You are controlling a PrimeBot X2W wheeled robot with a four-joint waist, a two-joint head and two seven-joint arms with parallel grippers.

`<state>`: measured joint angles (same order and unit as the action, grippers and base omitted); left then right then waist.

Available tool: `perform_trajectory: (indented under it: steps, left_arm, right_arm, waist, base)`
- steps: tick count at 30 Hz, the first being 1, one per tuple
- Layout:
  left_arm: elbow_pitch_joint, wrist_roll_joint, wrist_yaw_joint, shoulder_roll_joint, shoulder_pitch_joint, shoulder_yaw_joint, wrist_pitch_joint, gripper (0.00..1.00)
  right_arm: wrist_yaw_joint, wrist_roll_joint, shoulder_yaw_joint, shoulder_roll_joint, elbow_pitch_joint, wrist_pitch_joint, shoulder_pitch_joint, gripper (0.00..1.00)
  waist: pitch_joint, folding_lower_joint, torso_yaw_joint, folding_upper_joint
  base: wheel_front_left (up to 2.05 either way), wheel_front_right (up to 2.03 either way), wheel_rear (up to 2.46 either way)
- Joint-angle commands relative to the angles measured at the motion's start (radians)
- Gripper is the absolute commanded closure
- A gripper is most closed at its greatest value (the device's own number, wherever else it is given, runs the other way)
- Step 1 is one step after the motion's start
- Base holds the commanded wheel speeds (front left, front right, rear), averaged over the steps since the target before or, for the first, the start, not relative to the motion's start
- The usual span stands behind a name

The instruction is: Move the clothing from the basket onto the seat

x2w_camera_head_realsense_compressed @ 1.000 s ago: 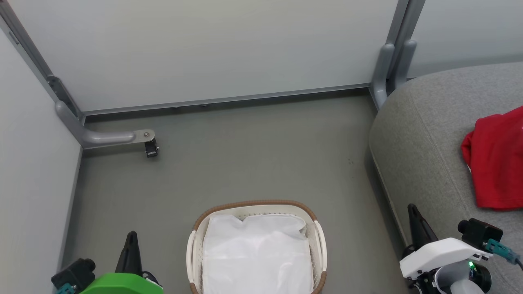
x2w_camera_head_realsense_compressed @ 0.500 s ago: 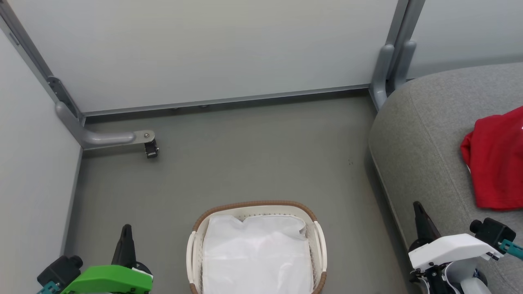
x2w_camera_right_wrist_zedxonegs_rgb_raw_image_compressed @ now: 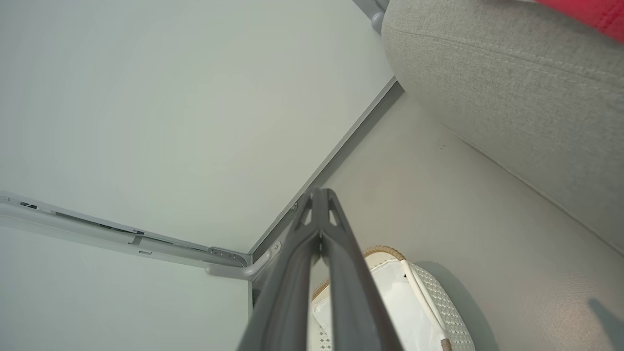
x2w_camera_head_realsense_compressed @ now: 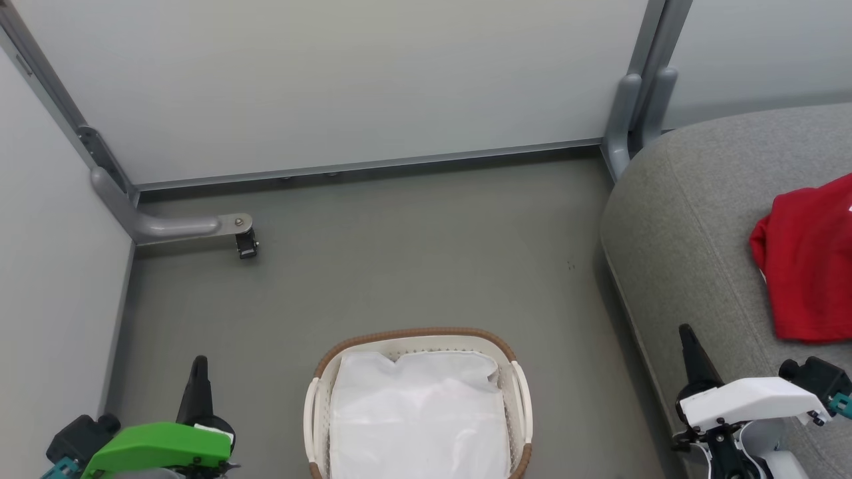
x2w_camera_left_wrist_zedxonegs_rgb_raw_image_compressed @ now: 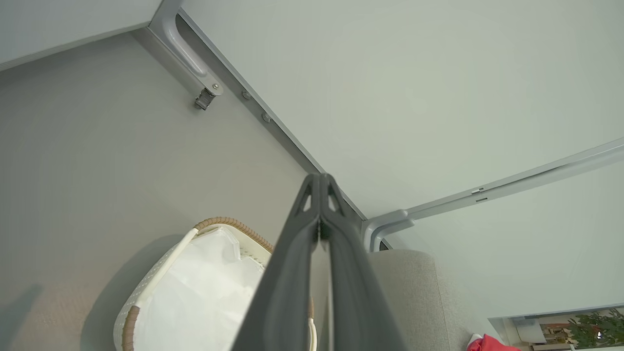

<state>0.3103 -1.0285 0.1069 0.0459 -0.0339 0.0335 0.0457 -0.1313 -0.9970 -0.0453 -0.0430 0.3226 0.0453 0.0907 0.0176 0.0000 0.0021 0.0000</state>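
Observation:
Red clothing (x2w_camera_head_realsense_compressed: 809,266) lies on the grey seat (x2w_camera_head_realsense_compressed: 692,219) at the right edge of the head view; a corner of the clothing (x2w_camera_left_wrist_zedxonegs_rgb_raw_image_compressed: 487,343) shows in the left wrist view and a strip (x2w_camera_right_wrist_zedxonegs_rgb_raw_image_compressed: 590,12) in the right wrist view. The white basket (x2w_camera_head_realsense_compressed: 319,392) with a brown rim stands on the floor at bottom centre, and a plain white sheet (x2w_camera_head_realsense_compressed: 416,412) covers its inside. My left gripper (x2w_camera_head_realsense_compressed: 198,364) hangs shut and holds nothing, left of the basket. My right gripper (x2w_camera_head_realsense_compressed: 685,332) is shut and holds nothing, between basket and seat.
Pale partition walls close the space at the back and left. A grey metal foot with a small black castor (x2w_camera_head_realsense_compressed: 246,246) juts onto the floor at the left. Another grey post base (x2w_camera_head_realsense_compressed: 632,113) stands by the seat's far corner.
Both grippers have moved slightly up in the head view and outward, the left one to the left and the right one to the right. Basket, sheet and clothing lie as before.

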Motion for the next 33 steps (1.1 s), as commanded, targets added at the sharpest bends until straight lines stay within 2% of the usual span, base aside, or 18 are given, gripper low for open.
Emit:
perform_trajectory:
  steps: [1, 33]
  left_arm:
    - [-0.014, -0.029, 0.008, 0.004, -0.030, 0.008, -0.006, 1.00]
    - [-0.043, -0.333, 0.018, 0.006, -0.058, 0.049, -0.091, 1.00]
  right_arm:
    - [0.000, -0.029, -0.005, -0.005, -0.016, -0.006, 0.016, 1.00]
    - [0.001, -0.349, -0.041, -0.008, -0.051, -0.091, 0.021, 1.00]
  waist:
    - [0.000, 0.0000, 0.000, 0.0000]
    - [-0.007, 0.0000, -0.001, 0.0000]
  base:
    - [0.00, 0.00, 0.00]
    - [0.00, 0.00, 0.00]
